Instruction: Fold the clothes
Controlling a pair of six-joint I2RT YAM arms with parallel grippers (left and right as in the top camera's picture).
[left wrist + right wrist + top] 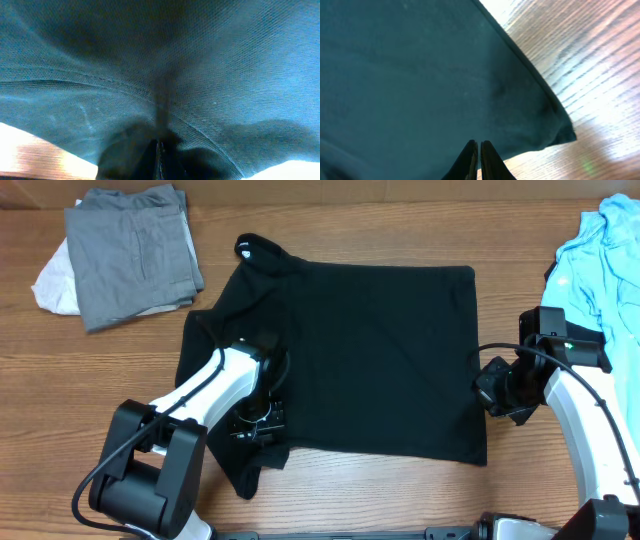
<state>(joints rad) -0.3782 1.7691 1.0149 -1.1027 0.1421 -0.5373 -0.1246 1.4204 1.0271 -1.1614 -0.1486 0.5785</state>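
Note:
The large black shirt (370, 350) lies spread on the wooden table (350, 500), its collar with a small white label (245, 248) at the far left. My left gripper (258, 420) is at the shirt's near left part. In the left wrist view its fingers (160, 150) are shut, with black fabric (200, 60) gathered into a crease at the tips and lifted close to the camera. My right gripper (487, 392) is at the shirt's right edge. In the right wrist view its fingers (479, 145) are shut, tips over the flat fabric (410, 75) near a corner.
A folded grey garment (135, 255) lies on a white one (52, 285) at the far left. A light blue garment (605, 260) lies at the far right, close to my right arm.

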